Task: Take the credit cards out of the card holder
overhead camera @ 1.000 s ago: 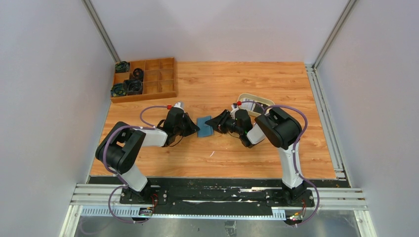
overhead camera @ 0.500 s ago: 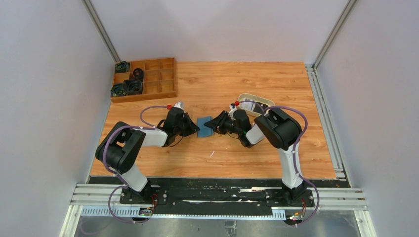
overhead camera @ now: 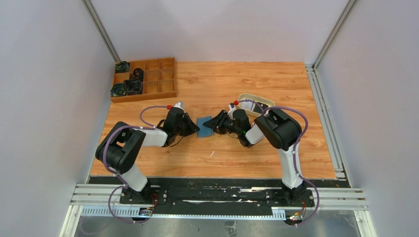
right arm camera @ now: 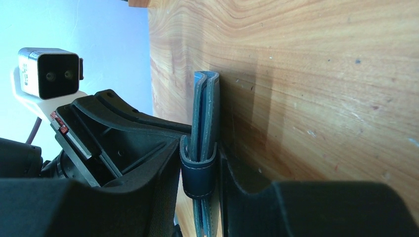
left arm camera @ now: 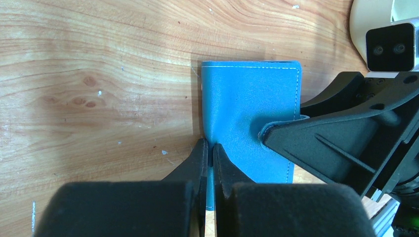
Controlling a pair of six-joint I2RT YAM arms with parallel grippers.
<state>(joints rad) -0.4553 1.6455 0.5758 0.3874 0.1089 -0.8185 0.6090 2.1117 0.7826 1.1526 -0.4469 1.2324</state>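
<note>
Card holder [overhead camera: 204,127], teal-blue and folded shut, lay flat near the middle of the table [overhead camera: 222,163] when you looked down from above, caught between both arms. At its 9 o'clock, your left gripper [overhead camera: 197,130] had its fingers pressed almost together, pinching the thin edge of the holder's cover; from the left wrist you saw blue material running down between the two black tips. At its 3 o'clock, your right gripper [overhead camera: 213,123] stood narrow, one finger above and one below the holder's opposite edge, clamped close on a rolled blue lip. A cream tray [overhead camera: 257,101] sat at the holder's 2 o'clock, behind your right wrist, and a wooden box [overhead camera: 146,79] of compartments lay well apart at 10 o'clock.
</note>
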